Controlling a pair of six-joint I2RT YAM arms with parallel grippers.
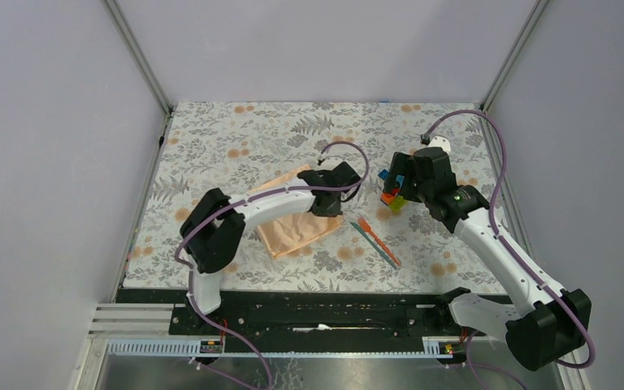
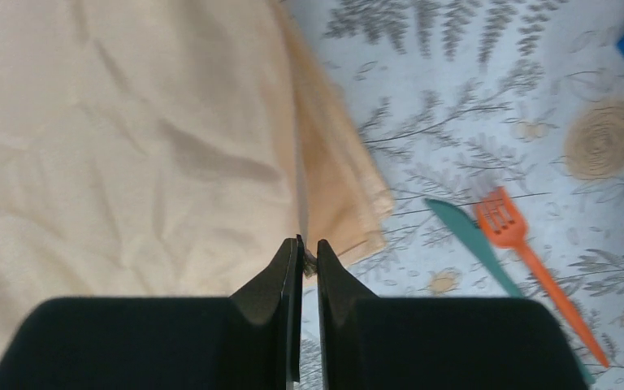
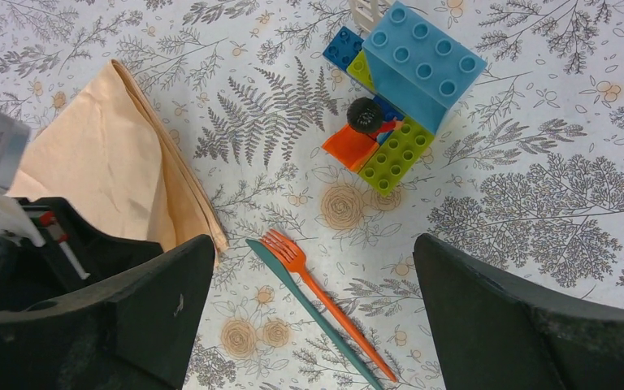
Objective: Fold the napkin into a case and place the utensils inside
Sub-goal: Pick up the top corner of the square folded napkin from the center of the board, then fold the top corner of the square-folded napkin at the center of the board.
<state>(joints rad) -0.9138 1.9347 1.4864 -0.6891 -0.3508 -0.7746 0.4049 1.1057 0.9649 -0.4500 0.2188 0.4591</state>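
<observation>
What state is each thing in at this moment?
napkin: folded in layers, its top layer partly lifted off the mat.
left gripper: shut, apparently pinching the napkin's top-layer edge.
right gripper: open wide, holding nothing.
orange fork: lying on the mat, outside the napkin.
teal knife: lying alongside the fork.
toy blocks: clustered together, not gripped.

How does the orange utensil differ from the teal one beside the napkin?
The orange fork has tines; the teal knife ends in a plain pointed blade. The teal knife lies nearer the napkin, the orange fork on its far side. Both lie flat side by side on the floral mat, outside the napkin.
</observation>
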